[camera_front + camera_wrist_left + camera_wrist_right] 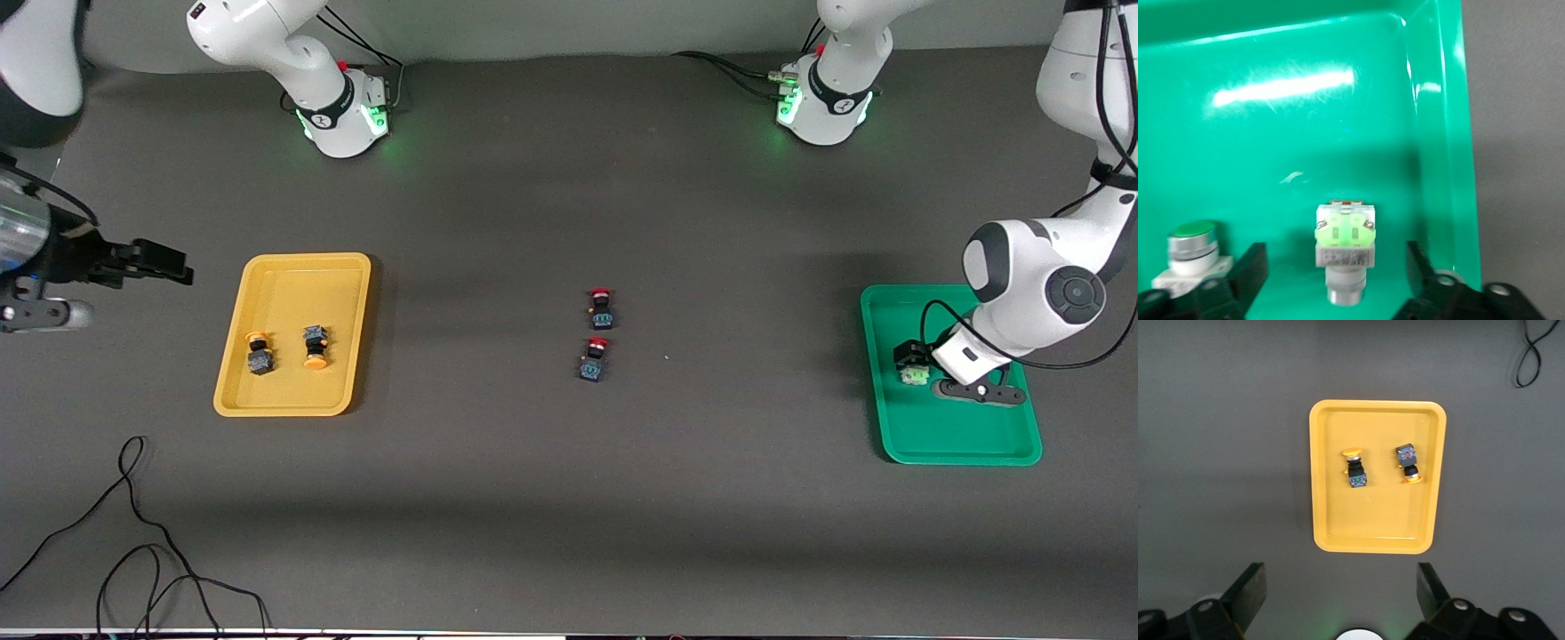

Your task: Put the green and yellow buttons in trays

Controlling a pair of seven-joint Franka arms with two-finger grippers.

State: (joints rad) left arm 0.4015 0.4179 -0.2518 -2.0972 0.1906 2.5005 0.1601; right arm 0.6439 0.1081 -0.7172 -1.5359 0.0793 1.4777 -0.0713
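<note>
The green tray (951,436) lies at the left arm's end of the table. My left gripper (916,366) is low inside it, open. A whitish-grey green button (1345,248) lies on its side on the tray floor (1285,147) between the fingers (1250,270), untouched. A second green-capped button (1193,248) lies just outside one finger. The yellow tray (293,293) at the right arm's end holds two dark buttons with orange-yellow caps (259,353) (315,347), also in the right wrist view (1354,468) (1407,464). My right gripper (169,262) hovers open and empty beside the yellow tray (1378,520).
Two dark buttons with red caps (601,308) (594,359) lie mid-table, one nearer the front camera than the other. A loose black cable (133,533) curls on the table near the front edge at the right arm's end.
</note>
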